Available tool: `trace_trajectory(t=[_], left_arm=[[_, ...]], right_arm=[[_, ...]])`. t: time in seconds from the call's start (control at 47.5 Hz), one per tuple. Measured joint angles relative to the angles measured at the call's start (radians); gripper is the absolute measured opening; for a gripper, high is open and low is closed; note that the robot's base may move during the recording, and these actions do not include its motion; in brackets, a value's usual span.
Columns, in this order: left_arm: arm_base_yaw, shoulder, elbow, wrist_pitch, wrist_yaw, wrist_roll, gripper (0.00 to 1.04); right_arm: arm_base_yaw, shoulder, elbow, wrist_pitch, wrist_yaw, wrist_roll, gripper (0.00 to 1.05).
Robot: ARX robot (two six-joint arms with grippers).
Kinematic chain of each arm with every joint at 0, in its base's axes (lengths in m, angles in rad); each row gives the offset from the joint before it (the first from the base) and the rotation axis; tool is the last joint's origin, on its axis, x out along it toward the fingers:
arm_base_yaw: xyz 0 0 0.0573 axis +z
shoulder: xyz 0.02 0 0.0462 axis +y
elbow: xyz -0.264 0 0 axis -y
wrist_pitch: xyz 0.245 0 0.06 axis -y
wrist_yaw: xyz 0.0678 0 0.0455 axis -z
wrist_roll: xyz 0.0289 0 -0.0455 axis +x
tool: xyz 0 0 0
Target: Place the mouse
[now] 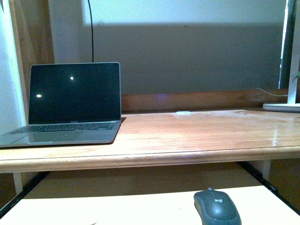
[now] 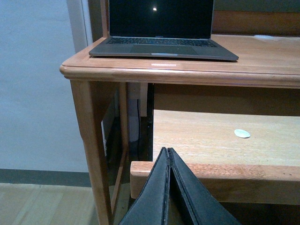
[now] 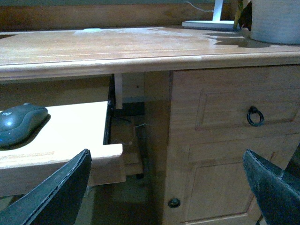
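The mouse [image 1: 217,207], dark grey and oval, rests on the pull-out keyboard tray [image 1: 117,211] below the desk top, right of centre. In the right wrist view the mouse [image 3: 19,123] lies near the tray's right end. My right gripper [image 3: 166,187] is open, off the tray's right end and in front of the desk's drawer cabinet, holding nothing. My left gripper [image 2: 168,154] is shut and empty, just in front of the tray's front left corner [image 2: 140,171]. Neither gripper shows in the front view.
An open laptop [image 1: 70,105] stands on the desk top [image 1: 197,131] at the left. A white lamp base [image 1: 283,107] and a white pot [image 3: 274,21] sit at the far right. Drawers with a ring handle [image 3: 255,116] lie below. A small white disc [image 2: 242,133] rests on the tray.
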Motion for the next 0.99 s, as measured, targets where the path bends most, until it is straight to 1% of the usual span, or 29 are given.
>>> trace_trajectory(t=[0.042, 0.126, 0.169, 0.211, 0.337, 0.737, 0.758, 0.822, 0.843, 0.864, 0.885, 0.927, 0.99], left_arm=[[0.017, -0.005, -0.005, -0.002, 0.016, 0.000, 0.03], [0.120, -0.021, -0.009, -0.013, 0.146, 0.002, 0.03], [0.157, -0.024, -0.013, -0.013, 0.157, 0.002, 0.03], [0.174, -0.034, -0.021, -0.013, 0.160, 0.002, 0.03], [0.181, -0.063, -0.057, -0.013, 0.174, 0.002, 0.03], [0.182, -0.066, -0.057, -0.013, 0.174, 0.002, 0.03], [0.182, -0.066, -0.057, -0.013, 0.174, 0.002, 0.04], [0.182, -0.066, -0.057, -0.013, 0.174, 0.002, 0.14], [0.182, -0.066, -0.057, -0.013, 0.174, 0.002, 0.18], [0.182, -0.066, -0.057, -0.013, 0.174, 0.002, 0.23], [0.182, -0.066, -0.057, -0.013, 0.174, 0.002, 0.26], [0.182, -0.066, -0.057, -0.013, 0.174, 0.002, 0.34], [0.182, -0.066, -0.057, -0.013, 0.175, 0.002, 0.44]], right_arm=[[0.000, 0.000, 0.000, 0.000, 0.000, 0.000, 0.97], [0.000, 0.000, 0.000, 0.000, -0.001, 0.000, 0.97], [0.000, 0.000, 0.000, 0.000, 0.000, 0.000, 0.97], [0.000, 0.000, 0.000, 0.000, 0.000, 0.000, 0.97], [0.000, 0.000, 0.000, 0.000, 0.000, 0.000, 0.97], [0.000, 0.000, 0.000, 0.000, 0.000, 0.000, 0.97], [0.000, 0.000, 0.000, 0.000, 0.000, 0.000, 0.97], [0.000, 0.001, 0.000, -0.001, 0.003, 0.002, 0.97], [0.009, 0.012, 0.005, -0.019, 0.026, 0.016, 0.97], [0.030, 0.042, 0.023, -0.057, 0.073, 0.043, 0.97], [0.048, 0.074, 0.033, -0.058, 0.109, 0.063, 0.97], [0.084, 0.148, 0.054, -0.027, 0.158, 0.089, 0.97], [0.141, 0.267, 0.085, 0.060, 0.200, 0.110, 0.97]])
